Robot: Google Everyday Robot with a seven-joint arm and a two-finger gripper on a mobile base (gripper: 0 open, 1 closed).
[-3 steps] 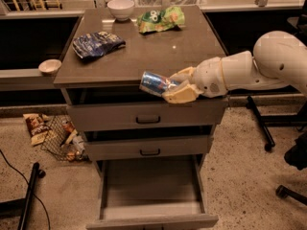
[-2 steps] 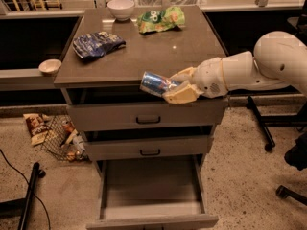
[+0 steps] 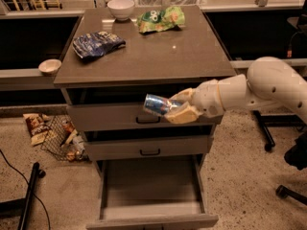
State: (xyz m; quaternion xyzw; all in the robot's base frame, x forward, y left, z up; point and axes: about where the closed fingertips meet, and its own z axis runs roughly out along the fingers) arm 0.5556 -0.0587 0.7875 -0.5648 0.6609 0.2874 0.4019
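My gripper (image 3: 178, 107) is shut on a blue and silver can (image 3: 157, 104), holding it on its side. The can hangs in front of the top drawer (image 3: 105, 116) of a brown cabinet, above the open bottom drawer (image 3: 151, 188). The white arm (image 3: 254, 87) reaches in from the right. The can's open end points left.
On the cabinet top (image 3: 158, 51) lie a blue chip bag (image 3: 97, 43), a green chip bag (image 3: 160, 19) and a white bowl (image 3: 120, 7). A small bowl (image 3: 50, 66) sits on the left ledge. Snack packets and a wire basket (image 3: 60, 138) lie on the floor. Chair legs (image 3: 288, 176) stand right.
The gripper with the can has dropped from tabletop-edge height to the front of the top drawer. It has moved slightly away from the cabinet top.
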